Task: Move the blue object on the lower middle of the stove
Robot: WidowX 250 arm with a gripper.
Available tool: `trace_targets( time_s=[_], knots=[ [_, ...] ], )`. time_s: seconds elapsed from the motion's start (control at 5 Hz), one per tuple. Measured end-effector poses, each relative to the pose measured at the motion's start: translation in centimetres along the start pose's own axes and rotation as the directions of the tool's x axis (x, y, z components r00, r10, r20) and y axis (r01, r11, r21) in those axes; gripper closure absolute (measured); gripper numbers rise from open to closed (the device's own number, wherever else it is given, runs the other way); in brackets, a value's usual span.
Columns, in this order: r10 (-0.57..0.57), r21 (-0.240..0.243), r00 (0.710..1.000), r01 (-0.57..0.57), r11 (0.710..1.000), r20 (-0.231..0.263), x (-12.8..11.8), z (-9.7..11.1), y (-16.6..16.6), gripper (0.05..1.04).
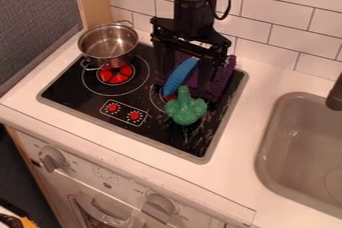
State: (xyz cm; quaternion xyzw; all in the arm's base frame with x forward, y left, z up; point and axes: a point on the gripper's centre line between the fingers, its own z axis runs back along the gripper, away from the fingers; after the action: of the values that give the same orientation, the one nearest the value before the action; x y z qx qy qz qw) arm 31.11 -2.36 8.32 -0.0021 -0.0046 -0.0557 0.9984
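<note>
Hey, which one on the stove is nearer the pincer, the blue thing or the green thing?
The long blue one, its upper end right by the pincer; the stubby green one sits farther forward.

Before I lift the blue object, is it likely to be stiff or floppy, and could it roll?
The blue object is probably stiff, since its long body shows no fold or crumple. Its rounded sides could let it roll a little, though its slight bend may limit that. Pushed toward the front, it would likely nudge the green toy by its lower end.
</note>
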Motion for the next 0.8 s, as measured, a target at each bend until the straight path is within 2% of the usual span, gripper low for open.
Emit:
trace_targets(
  time_s=[0.2,0.6,0.8],
  knots=[
    [0.001,0.0,0.999,-0.001,1.0,-0.035,-0.2,-1.1,0.0,0.083],
    [0.053,0.047,0.998,-0.051,0.998,-0.028,2.3,-1.5,2.4,0.083],
    [0.072,0.049,0.997,-0.071,0.996,-0.019,3.8,-2.7,3.4,0.083]
  ],
)
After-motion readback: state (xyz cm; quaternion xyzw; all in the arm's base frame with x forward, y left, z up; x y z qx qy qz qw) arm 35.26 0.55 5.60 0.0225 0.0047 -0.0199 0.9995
